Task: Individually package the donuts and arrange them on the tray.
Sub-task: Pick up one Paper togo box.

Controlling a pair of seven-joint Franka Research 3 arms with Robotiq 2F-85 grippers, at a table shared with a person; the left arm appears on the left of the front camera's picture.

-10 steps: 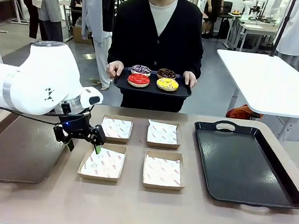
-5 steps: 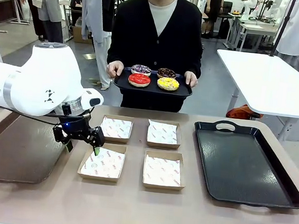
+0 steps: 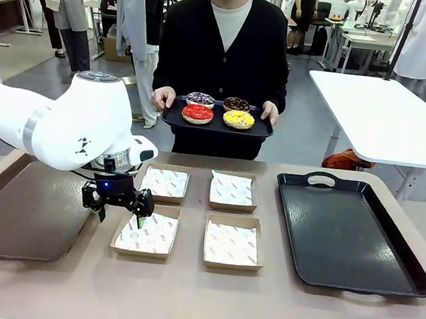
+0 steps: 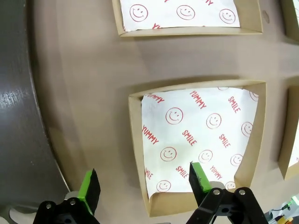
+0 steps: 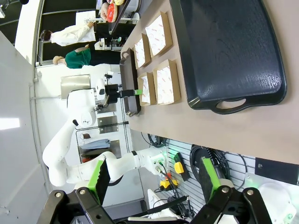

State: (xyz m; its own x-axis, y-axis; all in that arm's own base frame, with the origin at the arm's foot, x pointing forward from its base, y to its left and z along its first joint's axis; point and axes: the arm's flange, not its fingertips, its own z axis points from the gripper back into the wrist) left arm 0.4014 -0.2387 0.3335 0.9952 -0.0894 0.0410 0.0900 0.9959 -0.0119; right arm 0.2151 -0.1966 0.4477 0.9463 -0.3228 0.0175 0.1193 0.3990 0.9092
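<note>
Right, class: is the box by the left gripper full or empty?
Empty: the box holds only its printed paper; the four donuts sit on the person's tray.

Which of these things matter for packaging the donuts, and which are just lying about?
For the job: four donuts on the person's small tray; four paper-lined boxes; large black tray; open left gripper at the near-left box's edge.
Lying about: brown tray at far left; white table behind.

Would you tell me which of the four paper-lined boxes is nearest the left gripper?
The near-left box, in the row closest to the robot: the open left gripper hangs at its left edge, one pad over its paper.
</note>
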